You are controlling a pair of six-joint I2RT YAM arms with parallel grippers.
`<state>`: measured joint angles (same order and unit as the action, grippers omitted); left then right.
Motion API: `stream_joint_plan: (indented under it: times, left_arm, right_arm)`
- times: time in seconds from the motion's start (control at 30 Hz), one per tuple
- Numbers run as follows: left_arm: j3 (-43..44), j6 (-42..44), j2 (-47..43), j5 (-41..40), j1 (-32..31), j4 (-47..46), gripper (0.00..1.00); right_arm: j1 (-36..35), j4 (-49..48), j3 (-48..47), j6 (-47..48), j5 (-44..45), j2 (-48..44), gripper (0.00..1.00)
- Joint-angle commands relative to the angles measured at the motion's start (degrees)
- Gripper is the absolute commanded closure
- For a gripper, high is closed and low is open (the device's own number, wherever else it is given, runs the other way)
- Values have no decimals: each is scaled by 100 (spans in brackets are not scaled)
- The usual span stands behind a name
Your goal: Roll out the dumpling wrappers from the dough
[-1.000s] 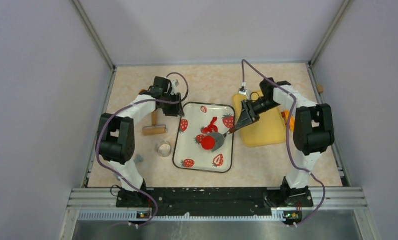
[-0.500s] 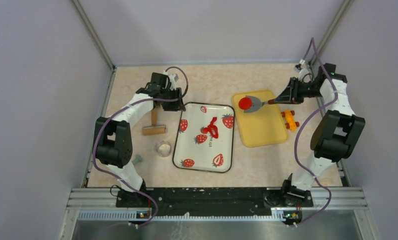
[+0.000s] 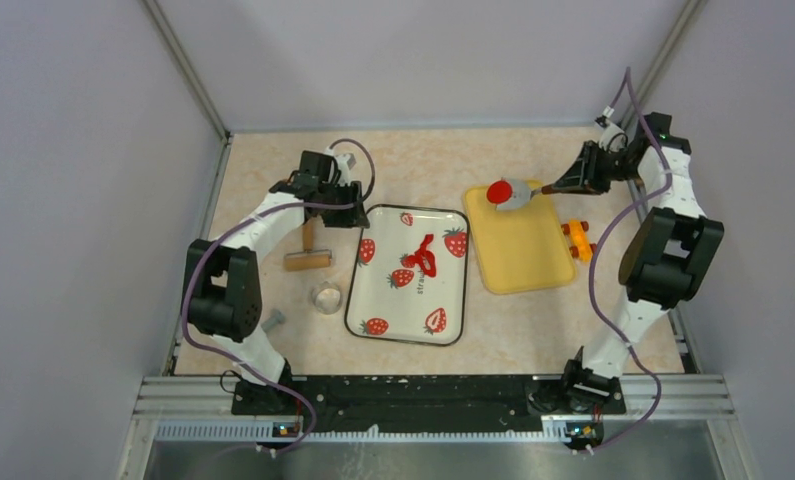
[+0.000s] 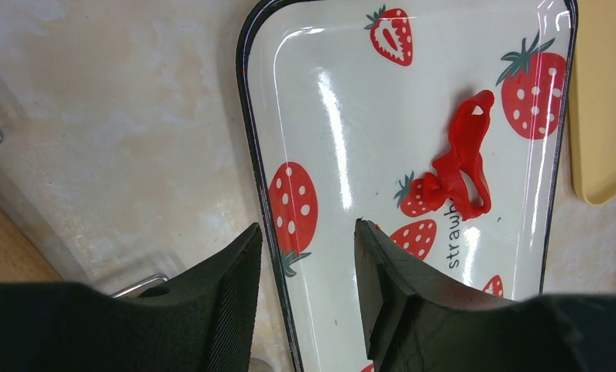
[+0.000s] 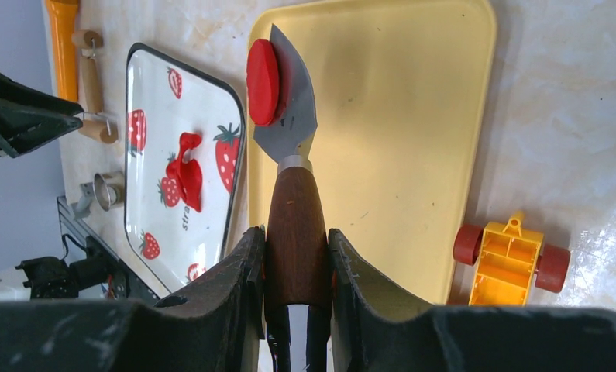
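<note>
A round red dumpling wrapper (image 3: pixel 499 191) lies on the metal blade of a wooden-handled spatula (image 3: pixel 529 192), held over the far left corner of the yellow tray (image 3: pixel 529 258). My right gripper (image 3: pixel 573 181) is shut on the spatula's handle. In the right wrist view the gripper (image 5: pixel 295 232) clamps the handle (image 5: pixel 295 209) and the wrapper (image 5: pixel 262 71) sits on the tilted blade. A ragged red dough scrap (image 3: pixel 423 255) lies on the strawberry tray (image 3: pixel 413 310). My left gripper (image 3: pixel 348 212) is open and empty over that tray's left rim (image 4: pixel 250 139), with the scrap (image 4: pixel 463 159) ahead of it.
A wooden rolling pin (image 3: pixel 308 250) and a round metal cutter (image 3: pixel 326 297) lie left of the strawberry tray. A yellow toy car (image 3: pixel 577 238) with red wheels sits right of the yellow tray, also in the right wrist view (image 5: pixel 514 256). Walls close in the table.
My right gripper carried the spatula with the wrapper off the strawberry tray and over to the yellow tray's far left corner. The left arm barely moved.
</note>
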<state>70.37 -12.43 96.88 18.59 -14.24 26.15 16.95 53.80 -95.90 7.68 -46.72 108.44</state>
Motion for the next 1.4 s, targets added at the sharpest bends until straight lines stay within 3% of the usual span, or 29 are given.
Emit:
stream_joint_plan:
  times: [0.0, 0.47, 0.93, 1.37]
  left_arm:
    - [-85, 143, -315, -26, 9, -93, 50]
    - [-394, 286, -603, -161, 9, -100, 48]
    - [-686, 135, -850, -139, 76, -339, 45]
    - [-928, -260, -1061, 143, 456, -533, 45]
  right_arm:
    - [-112, -155, -329, -233, -187, 137, 100]
    - [-525, 14, -544, -482, 169, 732, 100]
    - [-1107, 750, -1935, -93, 2728, 1263, 100]
    - [-1326, 672, -2446, 400, 3876, 781, 100]
